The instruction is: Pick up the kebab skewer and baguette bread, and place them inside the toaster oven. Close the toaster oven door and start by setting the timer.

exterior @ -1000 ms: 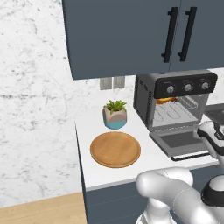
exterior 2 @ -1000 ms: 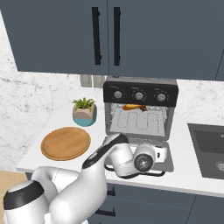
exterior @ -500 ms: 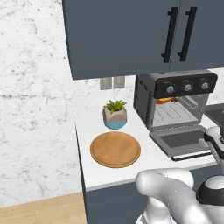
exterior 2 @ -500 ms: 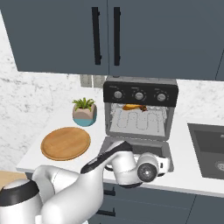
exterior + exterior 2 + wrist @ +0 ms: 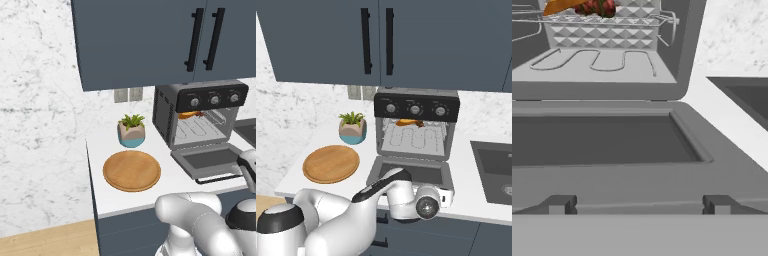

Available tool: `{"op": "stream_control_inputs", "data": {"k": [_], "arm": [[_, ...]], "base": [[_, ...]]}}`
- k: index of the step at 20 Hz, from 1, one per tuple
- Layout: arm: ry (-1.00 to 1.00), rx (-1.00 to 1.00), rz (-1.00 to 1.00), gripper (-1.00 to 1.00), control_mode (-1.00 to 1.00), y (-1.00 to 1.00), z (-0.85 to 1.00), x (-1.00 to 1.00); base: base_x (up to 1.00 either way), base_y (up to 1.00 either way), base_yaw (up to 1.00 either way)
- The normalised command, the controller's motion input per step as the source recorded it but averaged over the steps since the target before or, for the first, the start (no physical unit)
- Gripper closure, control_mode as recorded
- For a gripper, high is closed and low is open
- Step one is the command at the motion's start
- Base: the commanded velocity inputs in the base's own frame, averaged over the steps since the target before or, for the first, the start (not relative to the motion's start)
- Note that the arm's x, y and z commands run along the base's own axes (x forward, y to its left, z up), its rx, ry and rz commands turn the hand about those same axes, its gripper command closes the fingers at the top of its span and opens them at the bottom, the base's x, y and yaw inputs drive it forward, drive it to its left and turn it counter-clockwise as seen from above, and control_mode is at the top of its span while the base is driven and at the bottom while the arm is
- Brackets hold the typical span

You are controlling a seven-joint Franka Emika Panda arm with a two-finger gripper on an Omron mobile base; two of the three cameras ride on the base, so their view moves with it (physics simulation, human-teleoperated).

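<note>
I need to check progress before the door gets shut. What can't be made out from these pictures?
- The tool's fingertips: in the right base view the robot's own wrist covers them at the toaster oven door, so contact is unclear.
- The baguette bread and kebab skewer: cut off by the hand view's top edge; tiny in both base views.
- The knobs: too small to read the timer setting.
- The door's handle: partly behind the arm, left base view.

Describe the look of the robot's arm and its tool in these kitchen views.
The arm is made of glossy white rounded segments with dark grey to black joint bands, one near the base and one running along the forearm. At the wrist sits a white housing with a round black end cap with a grey centre. The tool shows as a white block. No cables or markings are visible.
</note>
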Motion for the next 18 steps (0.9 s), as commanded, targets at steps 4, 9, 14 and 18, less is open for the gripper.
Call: {"op": "stream_control_inputs", "data": {"k": [4, 9, 14, 18], "arm": [[0.00, 0.00, 0.00, -1.00, -1.00, -0.19, -0.25, -0.18], [0.00, 0.00, 0.00, -1.00, -1.00, -0.16, -0.22, -0.15], [0.00, 0.00, 0.00, -1.00, -1.00, -0.06, -0.19, -0.10], [0.00, 0.00, 0.00, -1.00, -1.00, -0.08, -0.19, -0.09]], "base": [[0.00, 0.00, 0.00], [0.00, 0.00, 0.00], [0.00, 0.00, 0.00], [0.00, 0.00, 0.00]]}}
